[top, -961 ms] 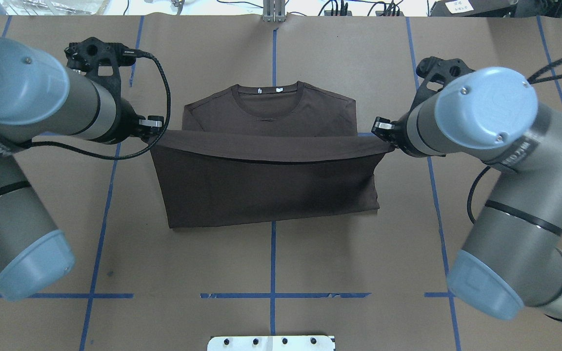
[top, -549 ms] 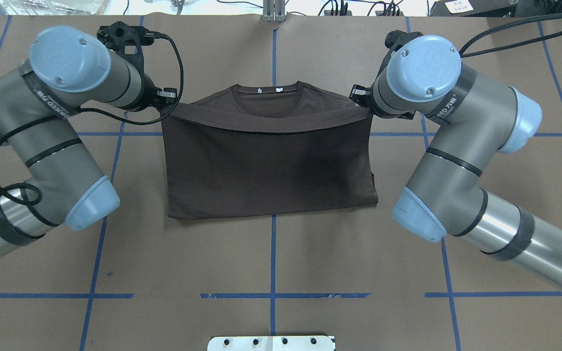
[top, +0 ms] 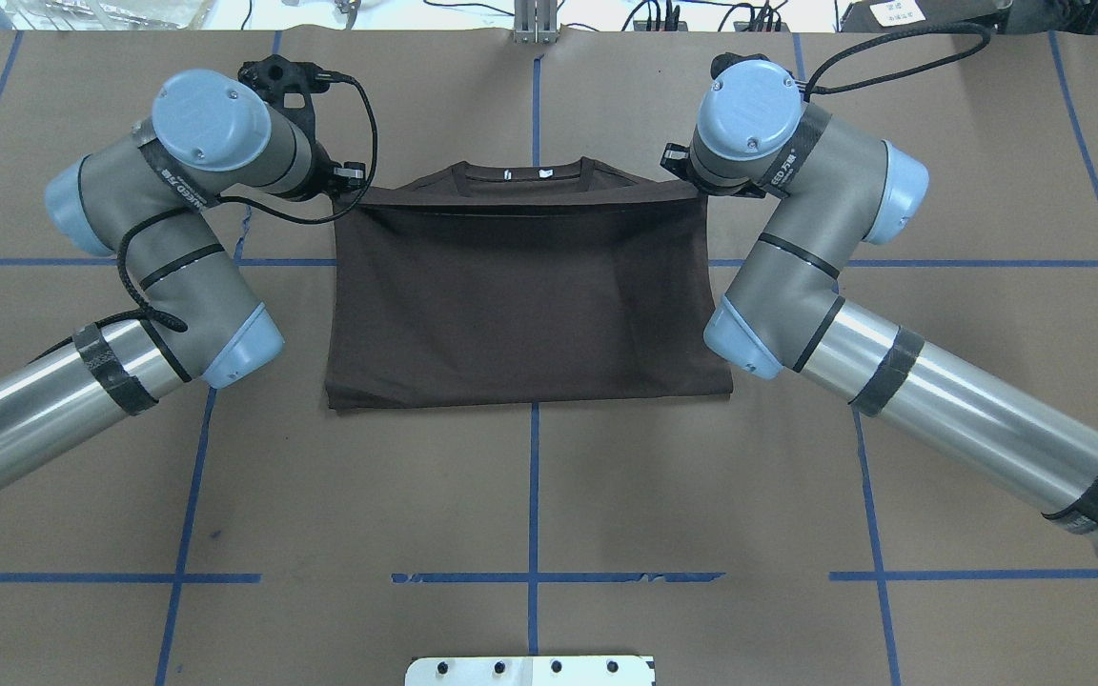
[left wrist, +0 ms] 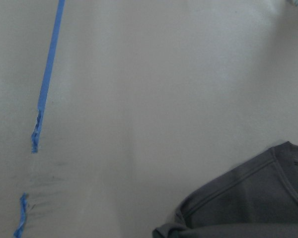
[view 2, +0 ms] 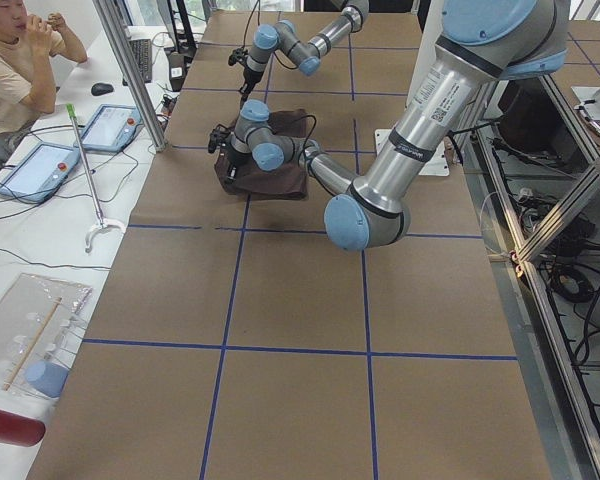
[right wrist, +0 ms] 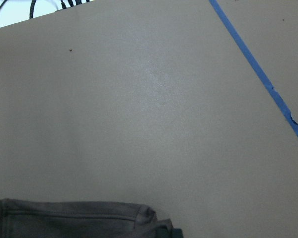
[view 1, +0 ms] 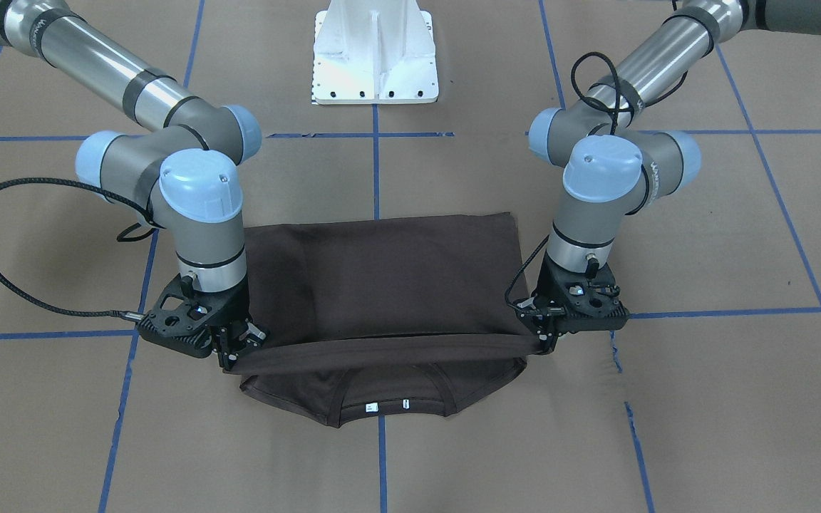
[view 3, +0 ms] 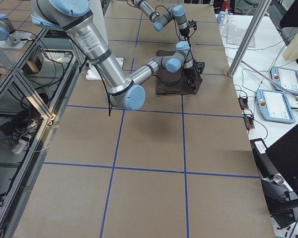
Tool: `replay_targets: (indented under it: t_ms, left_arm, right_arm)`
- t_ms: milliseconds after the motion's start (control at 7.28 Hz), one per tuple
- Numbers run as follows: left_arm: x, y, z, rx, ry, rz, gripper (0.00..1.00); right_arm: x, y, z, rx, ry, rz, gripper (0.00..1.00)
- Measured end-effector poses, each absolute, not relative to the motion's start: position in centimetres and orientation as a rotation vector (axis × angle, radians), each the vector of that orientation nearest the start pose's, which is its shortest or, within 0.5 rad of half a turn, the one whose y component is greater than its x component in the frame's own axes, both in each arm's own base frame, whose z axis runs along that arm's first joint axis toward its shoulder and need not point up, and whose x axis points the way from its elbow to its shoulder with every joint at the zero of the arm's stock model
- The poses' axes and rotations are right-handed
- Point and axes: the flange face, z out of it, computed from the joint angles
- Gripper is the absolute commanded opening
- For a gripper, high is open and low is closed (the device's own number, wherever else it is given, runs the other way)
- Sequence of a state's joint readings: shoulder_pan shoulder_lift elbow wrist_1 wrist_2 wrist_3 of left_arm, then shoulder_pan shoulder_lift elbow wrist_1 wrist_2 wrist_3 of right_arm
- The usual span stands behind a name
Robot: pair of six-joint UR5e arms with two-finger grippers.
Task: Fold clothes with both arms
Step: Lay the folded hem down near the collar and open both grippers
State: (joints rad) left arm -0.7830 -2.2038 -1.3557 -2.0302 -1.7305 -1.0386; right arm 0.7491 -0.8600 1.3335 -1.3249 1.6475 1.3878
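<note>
Seemingly the left gripper (view 1: 549,335) and right gripper (view 1: 236,350) are clamping the shirt's (top: 530,305) hem taut, needing level lowering short of the far collar (top: 568,172).

1. Robotics lab, no question: my left arm (top: 177,267) and right arm (top: 797,276) work over a table (top: 701,495) papered brown and gridded with blue tape (top: 532,505).
2. White bolted pedestal (view 1: 375,53) on my near edge.
3. Far side: white bench, teach pendants (view 2: 110,127), a seated operator (view 2: 15,60).
4. Aluminium post (view 2: 130,70) there too.

shirt (top: 525,305): dark brown
tags (top: 544,174): white
table (top: 701,495): tan, blue grid
left arm (top: 34,410), right arm (top: 940,400): silver-grey, pale-blue caps
</note>
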Motion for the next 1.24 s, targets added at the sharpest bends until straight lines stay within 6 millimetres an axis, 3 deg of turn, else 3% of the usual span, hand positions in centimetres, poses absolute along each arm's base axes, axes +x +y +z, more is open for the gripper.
replay_targets:
  t_ms: [137, 275, 412, 686, 824, 961, 1236]
  left_arm:
    - [45.5, -61.4, 33.8, 0.415, 0.784, -0.160, 0.00]
    - [45.9, -61.3, 34.0, 0.413, 0.786, -0.156, 0.56]
    - [46.1, -61.2, 34.1, 0.411, 0.787, -0.152, 1.00]
    - [45.5, -60.5, 33.7, 0.425, 0.807, -0.139, 1.00]
    - [44.6, -59.2, 33.2, 0.438, 0.830, -0.119, 1.00]
    - [43.9, -56.7, 32.9, 0.437, 0.866, -0.081, 1.00]
    - [44.6, -49.3, 33.2, 0.394, 0.932, 0.006, 1.00]
  right_arm:
    - [-48.1, -61.6, 32.2, 0.258, -0.680, 0.510, 0.00]
    - [-48.4, -61.5, 32.7, 0.255, -0.676, 0.506, 0.99]
    - [-48.9, -61.1, 33.2, 0.253, -0.670, 0.498, 1.00]
    - [-49.3, -60.3, 33.0, 0.271, -0.675, 0.446, 1.00]
    - [-48.1, -60.2, 32.0, 0.281, -0.703, 0.386, 1.00]
    - [-46.4, -59.9, 31.6, 0.275, -0.736, 0.330, 1.00]
    - [-44.2, -58.7, 30.8, 0.275, -0.785, 0.272, 1.00]
